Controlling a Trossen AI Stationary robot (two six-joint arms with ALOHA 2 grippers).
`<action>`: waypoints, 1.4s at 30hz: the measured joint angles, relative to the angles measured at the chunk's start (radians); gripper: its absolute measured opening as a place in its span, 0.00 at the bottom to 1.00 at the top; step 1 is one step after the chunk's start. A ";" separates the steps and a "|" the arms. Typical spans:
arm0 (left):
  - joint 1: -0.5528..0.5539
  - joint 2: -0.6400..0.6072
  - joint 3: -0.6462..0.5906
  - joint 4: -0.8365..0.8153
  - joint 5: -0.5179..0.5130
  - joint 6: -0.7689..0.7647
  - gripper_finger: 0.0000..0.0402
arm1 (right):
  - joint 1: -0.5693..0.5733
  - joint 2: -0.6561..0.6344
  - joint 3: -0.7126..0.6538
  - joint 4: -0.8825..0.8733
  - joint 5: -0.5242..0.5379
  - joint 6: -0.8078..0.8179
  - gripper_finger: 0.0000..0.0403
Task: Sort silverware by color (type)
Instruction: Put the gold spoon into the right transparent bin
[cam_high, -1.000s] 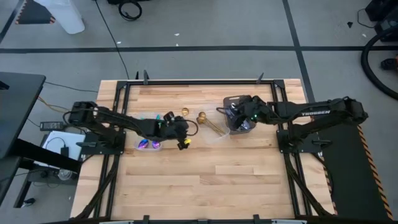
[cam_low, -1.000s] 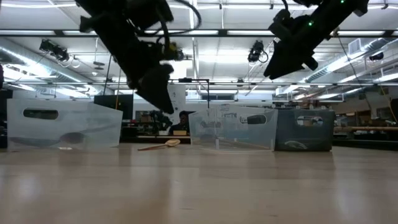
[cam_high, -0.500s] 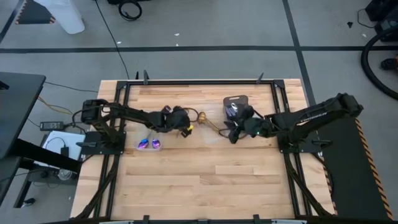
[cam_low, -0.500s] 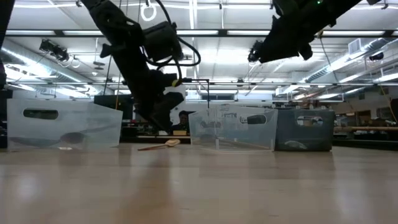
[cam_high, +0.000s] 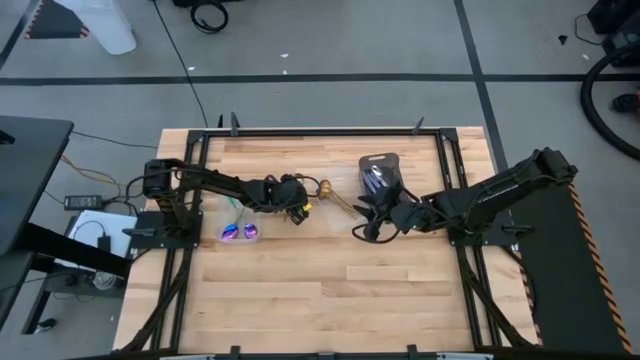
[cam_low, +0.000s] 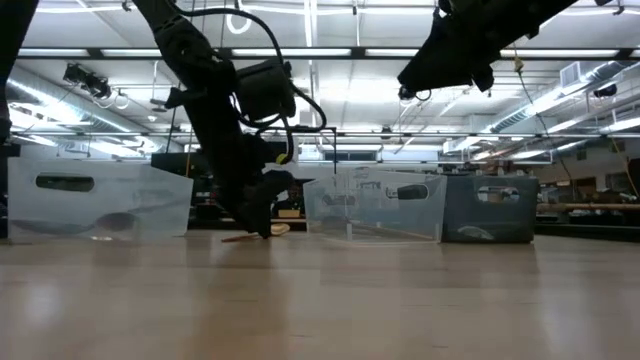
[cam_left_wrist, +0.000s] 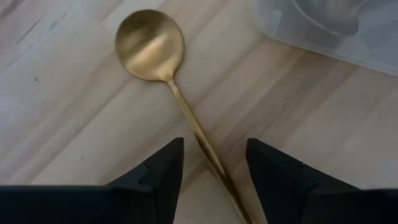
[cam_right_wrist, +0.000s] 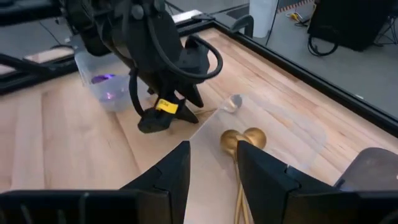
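Left hand (cam_left_wrist: 211, 165) low over the pale wooden bench (cam_high: 330, 290), fingers half open, straddling the thin handle of a shiny gold round-bowled spoon (cam_left_wrist: 151, 45) lying flat on the wood; nothing gripped. Just beside that spoon, a clear plastic container (cam_left_wrist: 336, 28). Right hand (cam_right_wrist: 213, 163) raised above the bench, fingers apart and empty, over that same clear container, which holds two gold spoons (cam_right_wrist: 242, 140). Iridescent purple-blue pieces (cam_high: 238, 232) in a clear tub toward the bench's left.
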 joint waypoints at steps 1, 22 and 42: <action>-0.001 0.008 0.001 0.001 0.003 0.000 0.47 | 0.000 0.004 0.000 0.003 0.000 -0.005 0.35; -0.005 0.013 0.001 -0.017 0.071 -0.065 0.05 | 0.000 0.003 0.000 0.043 -0.011 -0.042 0.35; -0.024 -0.209 -0.003 -0.030 -0.039 0.031 0.05 | 0.000 0.003 0.000 0.104 -0.027 -0.101 0.35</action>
